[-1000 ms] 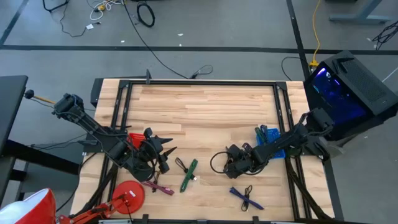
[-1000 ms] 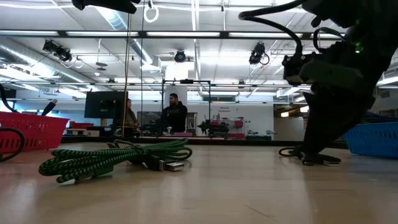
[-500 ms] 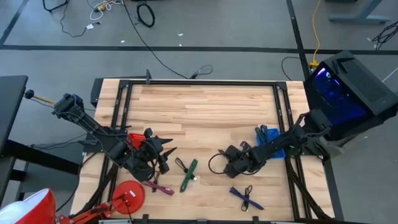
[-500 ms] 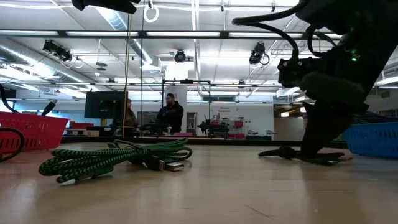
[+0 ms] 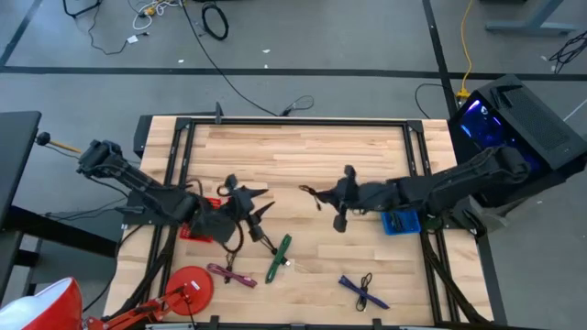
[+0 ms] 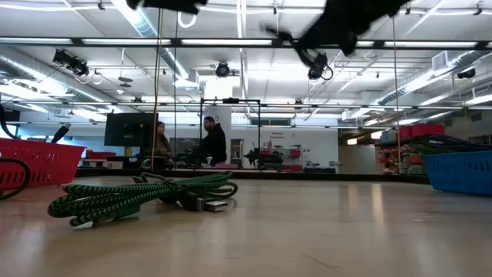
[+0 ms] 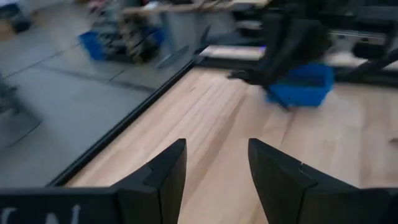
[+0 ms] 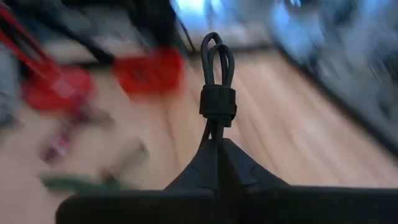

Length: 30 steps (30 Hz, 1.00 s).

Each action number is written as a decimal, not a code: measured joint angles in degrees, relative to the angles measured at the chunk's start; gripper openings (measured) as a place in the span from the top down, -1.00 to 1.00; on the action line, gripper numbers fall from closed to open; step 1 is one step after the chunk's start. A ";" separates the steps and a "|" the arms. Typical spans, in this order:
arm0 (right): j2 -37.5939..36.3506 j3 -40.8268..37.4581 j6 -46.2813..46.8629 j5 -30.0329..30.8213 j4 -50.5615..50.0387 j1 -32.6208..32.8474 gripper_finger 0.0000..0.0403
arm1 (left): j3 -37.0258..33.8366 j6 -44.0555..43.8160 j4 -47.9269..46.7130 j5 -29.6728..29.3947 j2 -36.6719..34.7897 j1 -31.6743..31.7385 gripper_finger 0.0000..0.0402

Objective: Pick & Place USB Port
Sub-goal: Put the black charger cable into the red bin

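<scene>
Black cable bundle (image 8: 217, 99) held aloft, mid-counter.
The right pincer (image 8: 217, 144) is clamped on its strapped end, raised off the counter (image 5: 303, 156), being carried toward the left pincer. The left pincer (image 7: 212, 163), fingers apart, waits near the red bin (image 8: 147, 72).

I see a pale wood plank surface (image 5: 303, 156) with slight sheen, a braided green cable (image 6: 138, 194), and matt black plastic fingers (image 7: 161, 177).
</scene>
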 joint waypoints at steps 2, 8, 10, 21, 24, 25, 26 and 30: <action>-1.65 0.00 -5.08 -3.90 6.56 -1.00 1.00 | 0.02 6.84 6.49 5.05 -0.02 2.20 0.12; -2.30 0.00 -12.85 -9.74 15.82 -1.97 1.00 | 0.02 20.17 24.07 20.27 -0.07 8.55 0.12; -2.31 0.02 -14.02 -10.24 17.87 -2.00 1.00 | 0.02 21.69 27.08 23.65 -0.07 10.67 0.12; -2.36 0.02 -19.95 -13.25 25.20 -3.77 1.00 | 0.02 19.23 31.76 38.14 -0.07 18.18 0.12; -2.36 0.02 -20.57 -13.69 26.88 -4.79 1.00 | 0.03 19.20 34.11 40.29 0.55 18.63 0.12; -2.36 0.02 -20.58 -13.85 27.19 -5.09 1.00 | 0.04 19.25 34.95 40.74 0.96 18.68 0.12; -2.36 0.02 -20.68 -13.98 27.46 -5.37 1.00 | 0.00 19.25 35.50 40.85 1.46 18.68 0.12; -2.27 0.02 -20.37 -15.95 28.01 -6.20 1.00 | 0.02 19.27 40.18 41.09 4.00 19.01 0.12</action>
